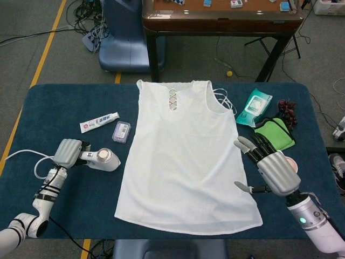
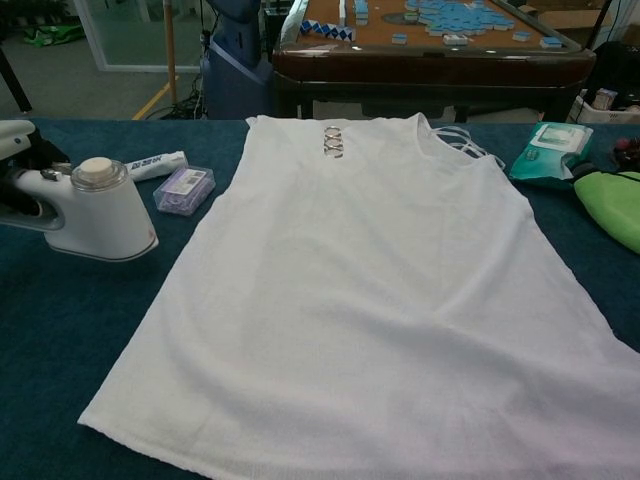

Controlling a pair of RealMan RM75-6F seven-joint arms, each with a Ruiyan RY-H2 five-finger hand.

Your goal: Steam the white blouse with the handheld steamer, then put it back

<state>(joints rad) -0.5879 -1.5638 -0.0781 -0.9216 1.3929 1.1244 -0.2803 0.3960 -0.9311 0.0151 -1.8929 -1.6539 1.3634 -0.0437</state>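
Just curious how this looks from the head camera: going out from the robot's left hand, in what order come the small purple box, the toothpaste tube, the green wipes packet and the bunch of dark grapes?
From the left hand, which holds the white steamer:
1. Small purple box, just up and right.
2. White toothpaste tube, about as near; too close to call.
3. Green wipes packet, past the white blouse.
4. Dark grapes, far right.

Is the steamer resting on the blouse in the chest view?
No, the steamer is held just above the blue table, left of the blouse.

The blue desk carries the white blouse at centre, toothpaste tube and small case toward nine o'clock with the steamer held just above the desk there, wipes pack, green cloth and grapes toward two o'clock.
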